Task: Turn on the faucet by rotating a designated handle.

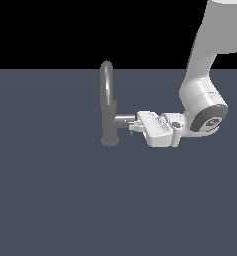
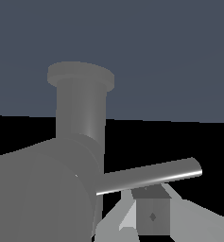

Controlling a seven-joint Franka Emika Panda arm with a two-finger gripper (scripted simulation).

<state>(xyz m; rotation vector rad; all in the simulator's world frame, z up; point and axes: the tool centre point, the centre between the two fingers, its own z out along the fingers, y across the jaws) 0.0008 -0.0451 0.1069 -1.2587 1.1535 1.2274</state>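
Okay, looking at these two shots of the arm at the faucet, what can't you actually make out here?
- Exterior view: the handle is hidden where the gripper meets the faucet; too small to tell whether the gripper is open or shut.
- Wrist view: one finger pad sits beside the handle; the other finger isn't clearly visible, contact unclear.
- Wrist view: the spout is out of frame.
- Exterior view: the arm's base is cut off by the top edge.

No readable text, labels, brands or numbers are showing in either view. Only marks: a small diamond-shaped emboss on the claw's finger pad (image 2: 152, 217) in the wrist view, and a faint dark, illegible emblem on the arm's wrist joint cap (image 1: 211, 121) in the exterior view.
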